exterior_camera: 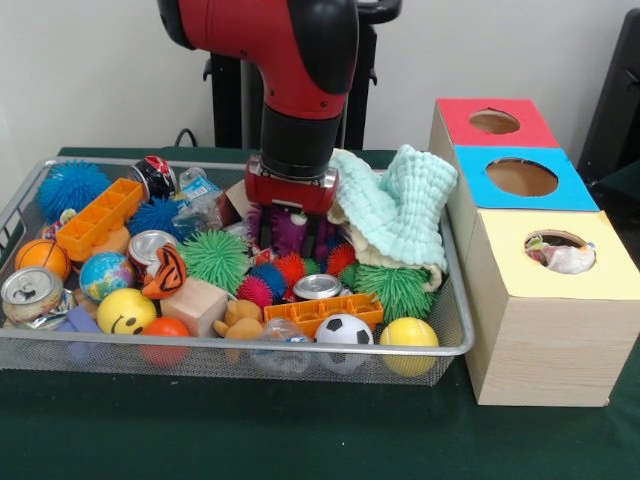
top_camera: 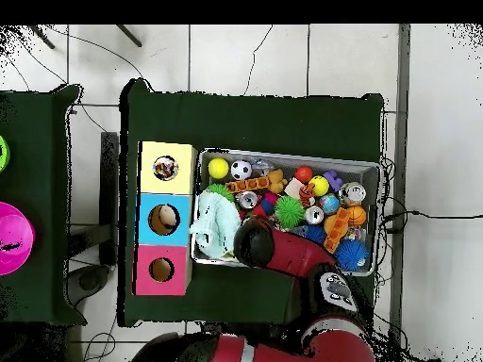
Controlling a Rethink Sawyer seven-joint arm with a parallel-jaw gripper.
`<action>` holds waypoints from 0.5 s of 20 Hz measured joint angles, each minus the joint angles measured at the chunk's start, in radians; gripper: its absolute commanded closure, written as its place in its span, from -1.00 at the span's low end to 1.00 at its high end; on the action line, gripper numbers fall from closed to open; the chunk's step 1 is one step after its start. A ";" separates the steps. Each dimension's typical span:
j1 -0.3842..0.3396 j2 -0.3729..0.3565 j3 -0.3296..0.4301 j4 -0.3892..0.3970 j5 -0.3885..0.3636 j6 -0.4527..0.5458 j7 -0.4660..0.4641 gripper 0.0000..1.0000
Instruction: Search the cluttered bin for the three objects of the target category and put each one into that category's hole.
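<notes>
Arm [exterior_camera: 270, 35]: glossy red shell with black rounded joint covers.
Wrist, just above the claw: black ribbed cylinder over a flat red plate.
Claw [exterior_camera: 290, 232]: dark, slim parts, partly hidden.
Pedestal, behind the claw: black column.

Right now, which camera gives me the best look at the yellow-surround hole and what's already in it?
The front view. The yellow-surround hole faces the camera at an angle, with a crumpled wrapper visible just inside. The overhead view looks straight down into the same hole but shows only a mottled patch in it; I cannot tell what that is.
</notes>
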 measured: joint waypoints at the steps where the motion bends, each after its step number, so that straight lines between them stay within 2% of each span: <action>1: 0.004 0.000 -0.005 0.000 0.001 0.000 0.000 -1.00; 10: 0.010 -0.001 -0.034 -0.001 0.001 0.000 0.000 -1.00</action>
